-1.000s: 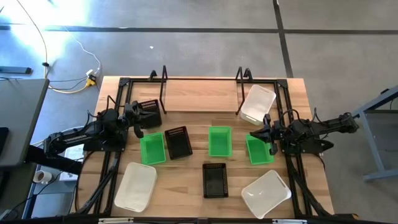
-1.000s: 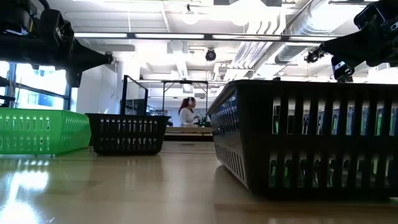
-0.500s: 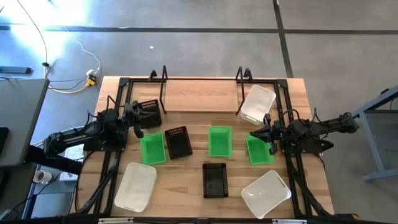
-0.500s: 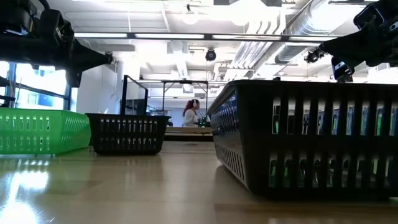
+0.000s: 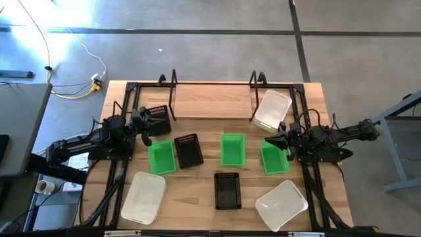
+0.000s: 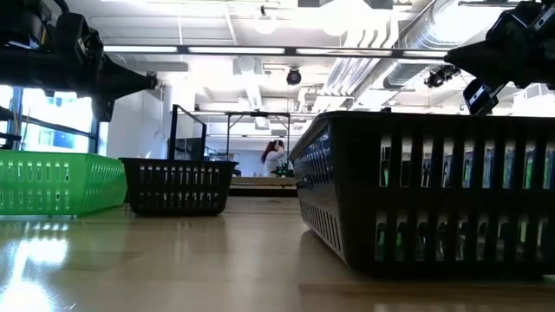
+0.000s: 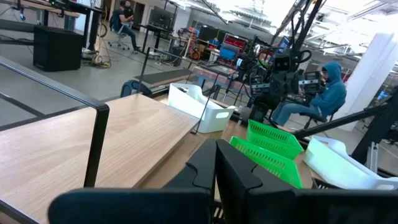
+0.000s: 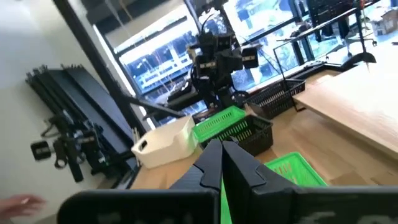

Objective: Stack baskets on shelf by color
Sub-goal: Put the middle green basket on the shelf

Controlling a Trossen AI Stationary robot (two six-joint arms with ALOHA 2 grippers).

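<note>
Nine baskets lie loose on the wooden table [image 5: 204, 210] and none sits stacked on the shelf [image 5: 210, 108] — you have the whole sort ahead of you. The shelf stands at the far edge of the table, its looped wire ends upright and its wooden base bare.

Locate the three green baskets first: one by the left arm [image 5: 161, 158], one at centre [image 5: 232, 149], and one beneath the right gripper [image 5: 276, 142]. The black baskets: one by the shelf's left end [image 5: 158, 118], one just beside the left green basket [image 5: 188, 150], one nearer the front [image 5: 227, 190]. The white bins: one leaning at the shelf's right end [image 5: 272, 109], one at front left [image 5: 143, 196], one at front right [image 5: 281, 203].

Both arms hover. The left gripper [image 7: 216, 163] hangs near the left green basket; its fingers are pressed together with nothing between them. The right gripper [image 8: 221, 158] is likewise closed and empty, above the right green basket [image 8: 292, 169].

Expect these baskets to handle as light, thin plastic — stiff enough to lift by one wall, but prone to tilt and slide on the smooth wood. Judge the best hold to be the top rim of a short wall, one finger inside and one outside. Perforated walls should give some grip; the smooth white bins will likely be more slippery and, being larger, will swing more when lifted.
</note>
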